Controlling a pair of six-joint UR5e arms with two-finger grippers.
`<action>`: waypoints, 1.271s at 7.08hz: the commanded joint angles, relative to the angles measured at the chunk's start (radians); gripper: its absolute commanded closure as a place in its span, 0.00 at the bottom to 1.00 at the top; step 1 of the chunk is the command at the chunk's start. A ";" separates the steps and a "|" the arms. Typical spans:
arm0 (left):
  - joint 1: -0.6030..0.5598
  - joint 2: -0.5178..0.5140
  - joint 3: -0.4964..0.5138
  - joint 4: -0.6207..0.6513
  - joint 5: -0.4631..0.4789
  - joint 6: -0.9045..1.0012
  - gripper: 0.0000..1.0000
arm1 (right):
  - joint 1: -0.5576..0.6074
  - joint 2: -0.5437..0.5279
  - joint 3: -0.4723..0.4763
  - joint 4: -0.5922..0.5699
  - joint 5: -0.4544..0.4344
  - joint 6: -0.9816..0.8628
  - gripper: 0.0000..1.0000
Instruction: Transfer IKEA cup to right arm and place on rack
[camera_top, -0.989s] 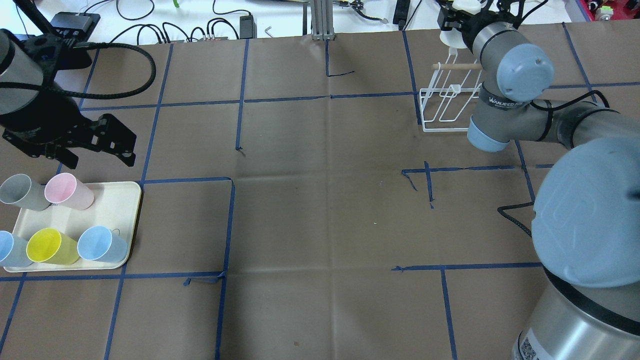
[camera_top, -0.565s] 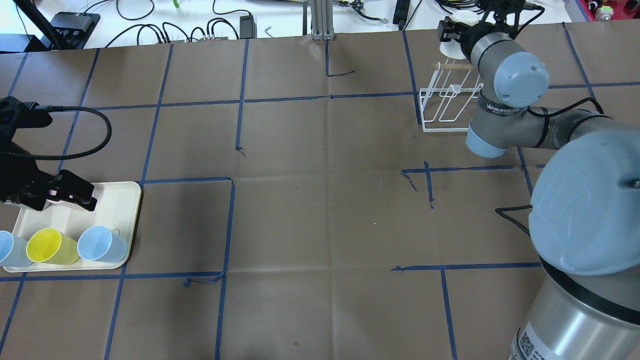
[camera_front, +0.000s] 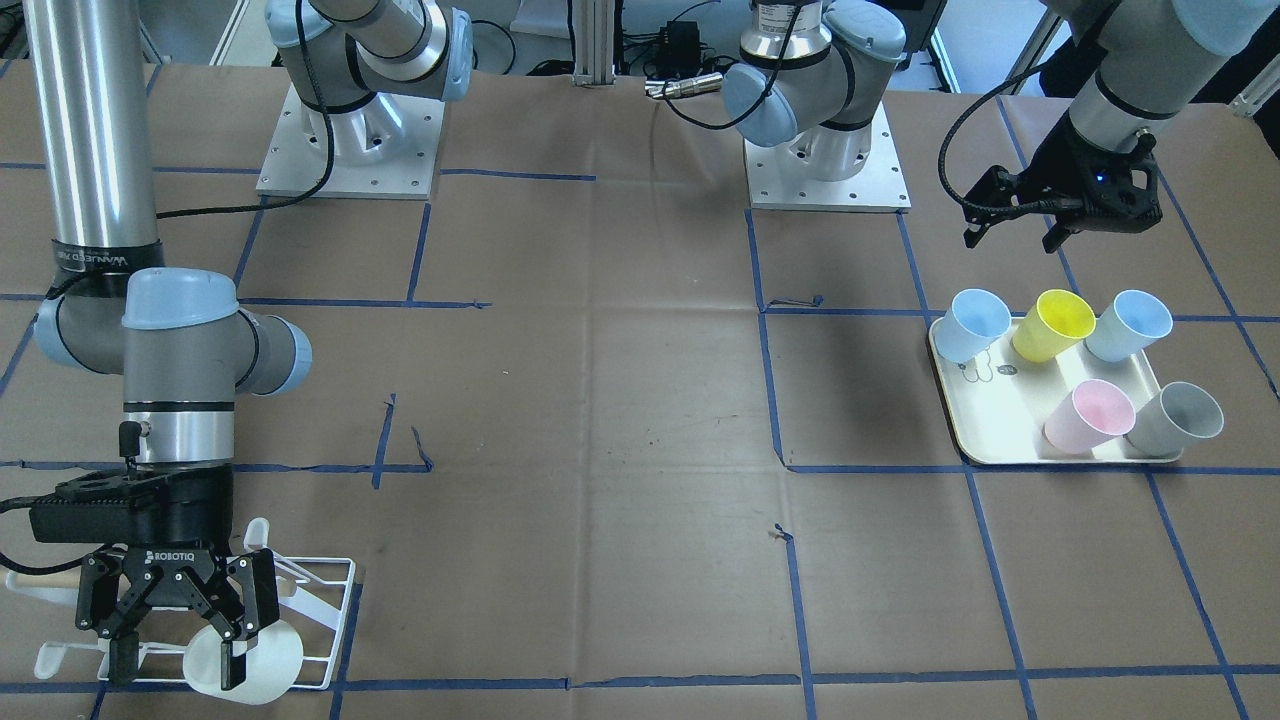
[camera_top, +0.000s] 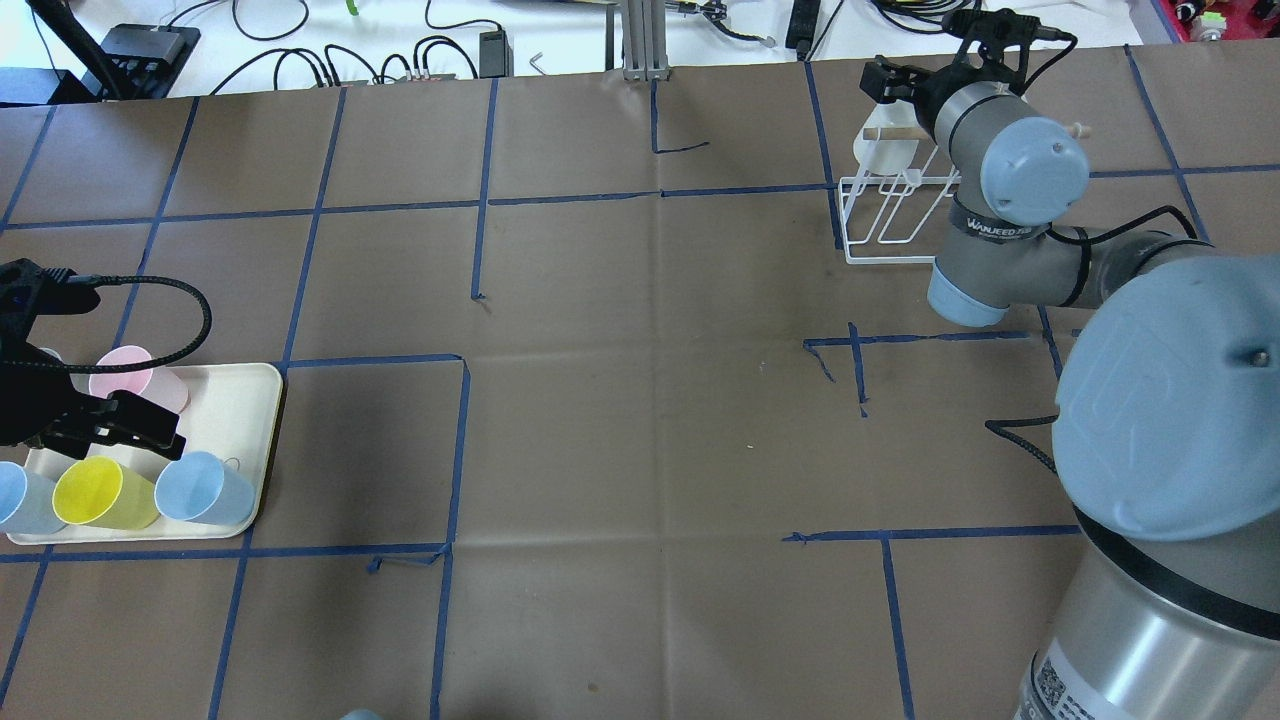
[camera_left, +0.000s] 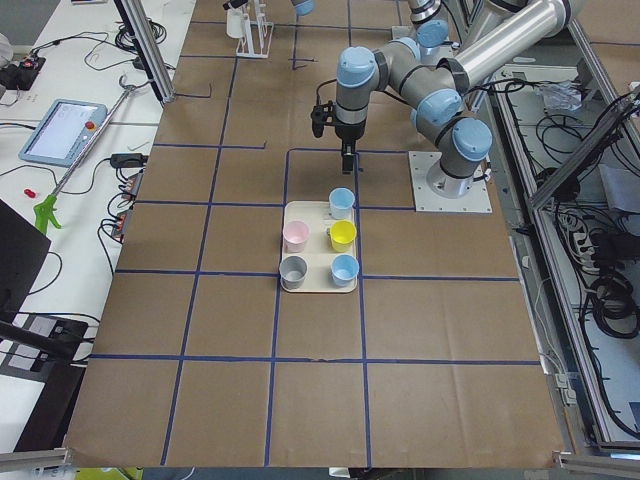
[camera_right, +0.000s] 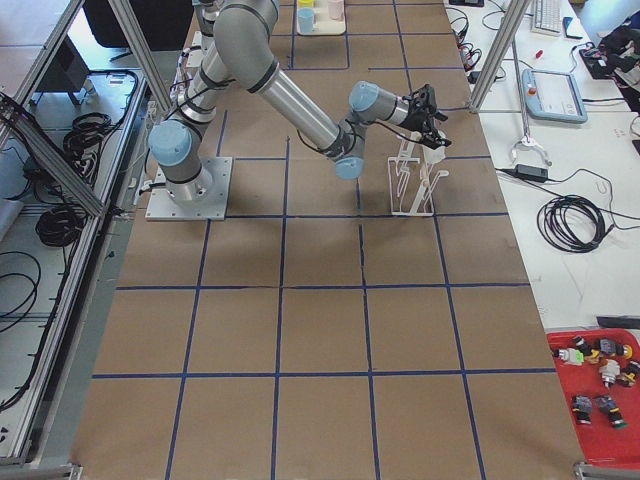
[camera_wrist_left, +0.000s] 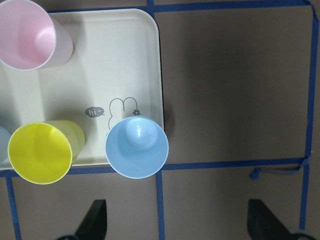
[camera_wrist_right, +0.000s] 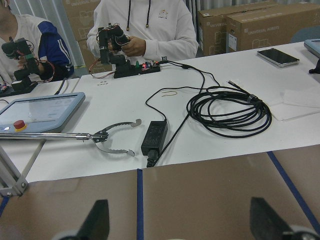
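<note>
A white IKEA cup (camera_front: 250, 660) lies on the white wire rack (camera_front: 318, 585) with its wooden dowel, and also shows in the overhead view (camera_top: 884, 150). My right gripper (camera_front: 176, 668) is open over the rack, one finger beside the cup; its wrist view shows nothing between the fingers (camera_wrist_right: 97, 220). My left gripper (camera_front: 1012, 238) is open and empty, above the near side of the cream tray (camera_top: 255, 400). Its wrist view looks down on a light blue cup (camera_wrist_left: 136, 147), a yellow cup (camera_wrist_left: 41, 152) and a pink cup (camera_wrist_left: 25, 32).
The tray (camera_front: 990, 440) holds several cups, including a grey one (camera_front: 1175, 420) and a second light blue one (camera_front: 1128, 323). The rack (camera_top: 890, 225) stands at the far right near the table edge. Cables, a tablet and operators lie beyond the table (camera_wrist_right: 230, 110).
My left arm has swung down toward the robot and now hangs over the tray. My right gripper has carried the white cup down onto the rack by the dowel.
</note>
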 joint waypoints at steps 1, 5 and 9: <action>0.001 -0.077 -0.116 0.237 -0.002 -0.005 0.01 | 0.002 -0.016 -0.004 0.001 0.002 -0.007 0.00; -0.001 -0.155 -0.217 0.366 -0.002 -0.056 0.01 | 0.049 -0.193 -0.001 0.085 0.011 0.011 0.00; -0.001 -0.183 -0.215 0.366 0.011 -0.047 0.18 | 0.155 -0.380 0.127 0.127 0.016 0.348 0.00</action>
